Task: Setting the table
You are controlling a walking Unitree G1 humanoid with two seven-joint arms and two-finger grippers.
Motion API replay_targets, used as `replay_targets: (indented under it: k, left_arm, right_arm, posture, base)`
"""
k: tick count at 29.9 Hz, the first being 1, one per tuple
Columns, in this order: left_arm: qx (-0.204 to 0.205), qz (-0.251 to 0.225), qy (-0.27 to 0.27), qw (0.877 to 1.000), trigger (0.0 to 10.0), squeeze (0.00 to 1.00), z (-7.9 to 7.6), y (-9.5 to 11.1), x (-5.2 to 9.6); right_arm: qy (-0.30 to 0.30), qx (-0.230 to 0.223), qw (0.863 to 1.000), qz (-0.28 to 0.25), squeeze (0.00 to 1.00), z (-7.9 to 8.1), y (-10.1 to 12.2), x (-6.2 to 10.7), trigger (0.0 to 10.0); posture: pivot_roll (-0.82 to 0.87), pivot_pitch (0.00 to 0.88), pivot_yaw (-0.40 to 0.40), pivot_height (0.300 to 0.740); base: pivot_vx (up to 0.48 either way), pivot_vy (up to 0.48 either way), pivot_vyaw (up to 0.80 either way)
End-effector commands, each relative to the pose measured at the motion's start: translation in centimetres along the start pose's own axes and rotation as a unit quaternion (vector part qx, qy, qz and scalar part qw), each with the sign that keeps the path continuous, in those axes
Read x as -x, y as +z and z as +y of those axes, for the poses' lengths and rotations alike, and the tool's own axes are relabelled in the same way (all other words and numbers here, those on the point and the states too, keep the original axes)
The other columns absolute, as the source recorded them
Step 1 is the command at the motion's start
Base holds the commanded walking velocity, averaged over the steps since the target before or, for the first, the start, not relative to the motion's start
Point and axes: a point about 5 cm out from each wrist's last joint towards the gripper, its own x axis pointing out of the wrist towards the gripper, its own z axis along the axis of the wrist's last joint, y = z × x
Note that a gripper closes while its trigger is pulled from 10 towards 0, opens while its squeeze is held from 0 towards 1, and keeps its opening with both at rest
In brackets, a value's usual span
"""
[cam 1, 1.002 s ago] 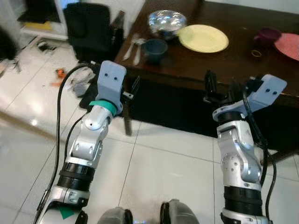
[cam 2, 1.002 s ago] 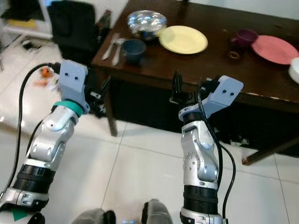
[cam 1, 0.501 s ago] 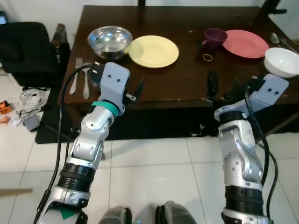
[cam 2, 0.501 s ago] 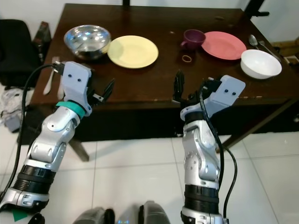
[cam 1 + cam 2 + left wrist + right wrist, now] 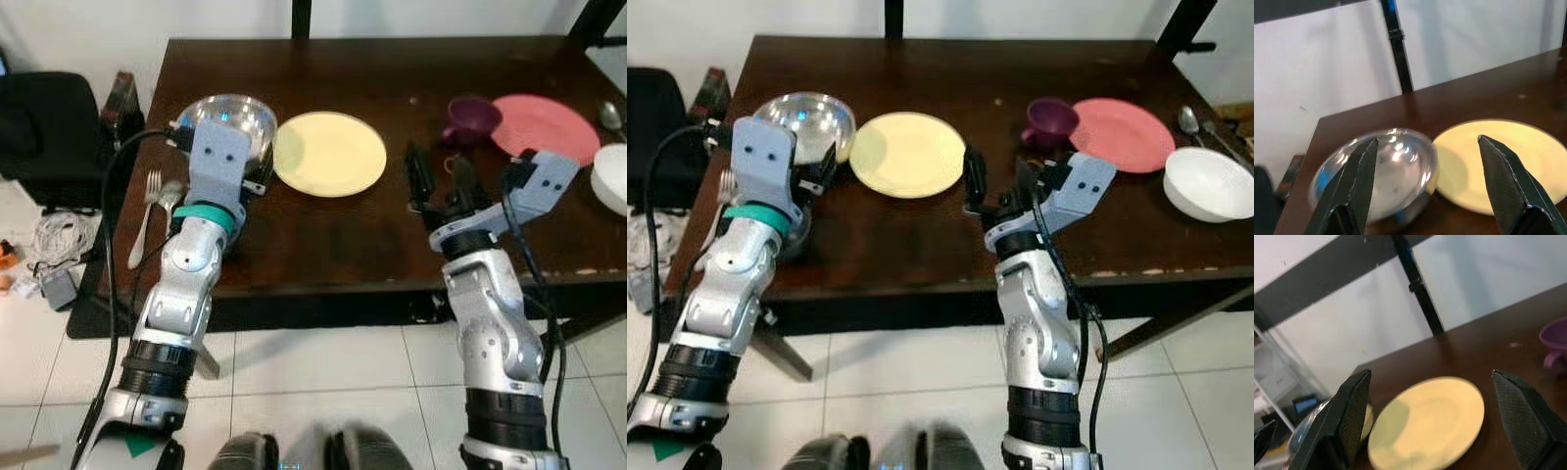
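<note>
The yellow plate lies flat near the middle of the table, with the steel bowl just beside it on my left, their rims close or touching; I cannot tell which. My left gripper hangs above the near side of the table with its fingers spread, looking between bowl and plate and holding nothing. My right gripper hovers on the other side of the plate, also spread wide and empty.

I judge the setting barely begun. The dishes sit loose across the table, not arranged as places, and neither gripper has taken anything up yet.

Counting outward: two plates, the yellow one and a pink plate far to the right; two bowls, the steel one and a white bowl at the right edge; one purple cup just beside the pink plate. A fork and spoon lie together at the left edge, and more cutlery lies beyond the white bowl.
</note>
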Motion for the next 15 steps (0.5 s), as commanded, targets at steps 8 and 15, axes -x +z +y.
replay_targets:
  k: [8, 15]
  left_arm:
    - [0.04, 0.005, -0.06, 0.997, 10.0, 0.0, 0.5, 0.5, 0.6]
    - [0.045, 0.016, -0.047, 0.998, 10.0, 0.0, 2.0, 0.3, 1.9]
  right_arm:
    - [0.013, 0.0, 1.0, 0.005, 0.0, 0.0, 0.1, 0.1, 10.0]
    - [0.018, 0.0, 1.0, 0.008, 0.0, -0.1, 0.2, 0.2, 10.0]
  posture:
    - [-0.02, 0.0, 0.052, 0.74]
    - [-0.01, 0.0, 0.05, 0.74]
  base:
    - [0.348, 0.0, 0.0]
    - [0.0, 0.0, 0.0]
